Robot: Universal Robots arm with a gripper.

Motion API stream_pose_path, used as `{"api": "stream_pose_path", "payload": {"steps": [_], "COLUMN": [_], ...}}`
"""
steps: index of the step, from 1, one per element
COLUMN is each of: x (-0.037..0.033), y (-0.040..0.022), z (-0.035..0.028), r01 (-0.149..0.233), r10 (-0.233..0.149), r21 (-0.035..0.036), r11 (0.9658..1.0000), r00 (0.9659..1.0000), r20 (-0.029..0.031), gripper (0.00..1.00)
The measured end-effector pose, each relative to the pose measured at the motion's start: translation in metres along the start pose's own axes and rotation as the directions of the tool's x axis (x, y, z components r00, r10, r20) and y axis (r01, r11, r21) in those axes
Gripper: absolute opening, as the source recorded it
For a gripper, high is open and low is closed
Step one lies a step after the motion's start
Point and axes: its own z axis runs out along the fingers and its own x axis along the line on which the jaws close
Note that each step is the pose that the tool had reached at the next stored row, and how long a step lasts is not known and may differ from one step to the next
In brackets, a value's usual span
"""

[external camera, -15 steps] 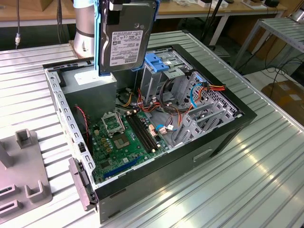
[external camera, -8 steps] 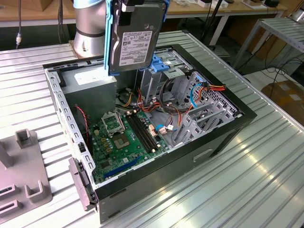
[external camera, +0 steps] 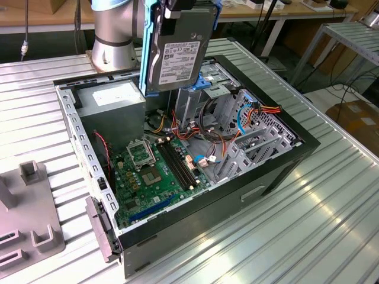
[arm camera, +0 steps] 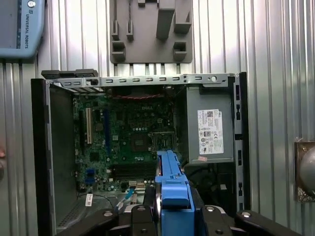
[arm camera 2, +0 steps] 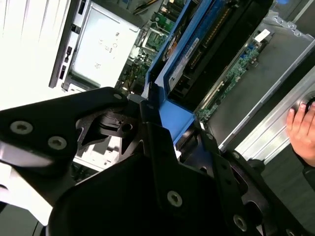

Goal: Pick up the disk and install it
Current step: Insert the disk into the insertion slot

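The disk [external camera: 177,53], a dark-grey drive with a white label and a bright blue carrier bracket, hangs upright above the back of the open computer case [external camera: 278,171]. My gripper [external camera: 180,7] is shut on the disk's top edge. In the first wrist view the blue bracket [arm camera: 173,189] stands between the black fingers [arm camera: 140,216], over the motherboard [arm camera: 128,137]. In the second wrist view the disk [arm camera 2: 211,49] and its blue bracket [arm camera 2: 174,115] run away from the gripper [arm camera 2: 150,105]. The metal drive bay [external camera: 198,100] with a blue latch sits just below the disk.
Red, orange and blue cables [external camera: 249,118] lie around the bay. A grey power supply [external camera: 112,97] fills the case's back corner. A grey fixture [external camera: 29,225] rests on the ribbed table at the exterior view's left. A person's hand [arm camera 2: 302,130] rests near the case's edge.
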Motion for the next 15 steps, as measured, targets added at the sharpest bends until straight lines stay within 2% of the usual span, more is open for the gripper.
{"api": "stream_pose_path", "payload": {"steps": [2,4,13,15], "x": [0.0035,0.0108,0.0259,0.0321], "y": [-0.0002,-0.0007,-0.0025,-0.0035], "z": [0.0005,0.0015,0.0025,0.0030], "r01": [0.000,0.000,0.000,0.000], "r10": [0.000,0.000,0.000,0.000], "r21": [0.0047,0.0110,0.0145,0.0154], "r11": [1.0000,0.9999,0.9999,0.9999], "r00": [1.0000,1.0000,1.0000,1.0000], "r20": [0.0002,0.0004,-0.0025,-0.0040], "gripper": [0.37,0.37,0.37,0.37]}}
